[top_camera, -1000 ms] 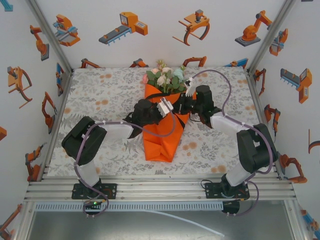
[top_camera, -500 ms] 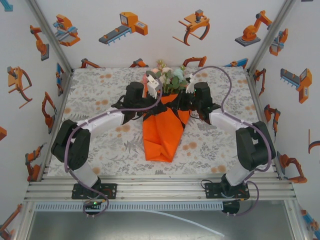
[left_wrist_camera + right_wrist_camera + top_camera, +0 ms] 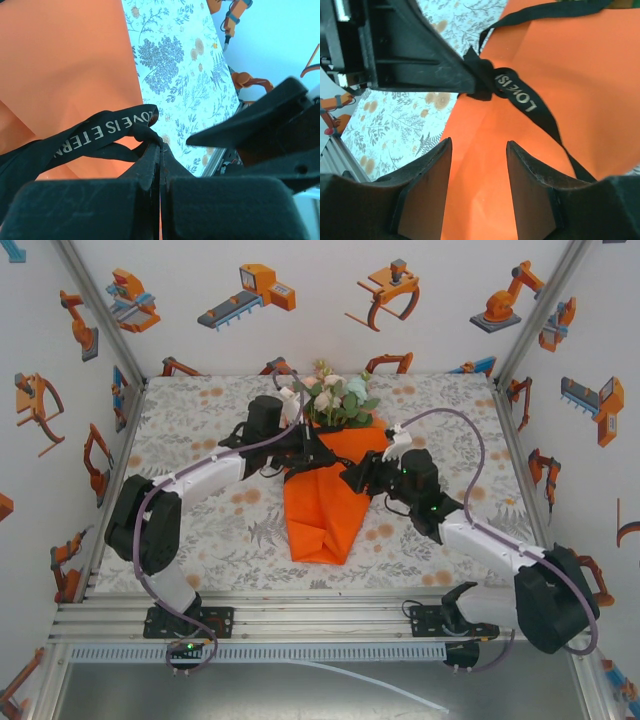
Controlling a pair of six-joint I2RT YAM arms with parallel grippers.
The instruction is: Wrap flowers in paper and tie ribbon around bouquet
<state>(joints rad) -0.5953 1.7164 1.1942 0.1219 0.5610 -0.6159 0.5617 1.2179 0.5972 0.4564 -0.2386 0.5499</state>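
Note:
The flowers point(image 3: 335, 400) stick out of the far end of the orange paper point(image 3: 320, 510), which lies folded as a cone around their stems. The black ribbon point(image 3: 107, 127) with pale lettering crosses the top of the cone and is looped point(image 3: 482, 91). My left gripper point(image 3: 316, 450) point(image 3: 160, 142) is shut on the ribbon's end right beside the loop. My right gripper point(image 3: 352, 480) point(image 3: 479, 146) hovers open just over the paper, a little short of the loop, with nothing between its fingers point(image 3: 427, 192).
The grey floral table cover point(image 3: 200, 440) spreads to both sides of the cone. The enclosure walls point(image 3: 90, 390) stand close on the left, right and far sides. The aluminium rail point(image 3: 320, 620) runs along the near edge.
My right gripper has opened, let go of the ribbon and drawn back toward the near right. My left gripper, still shut on the ribbon, has risen a little and turned.

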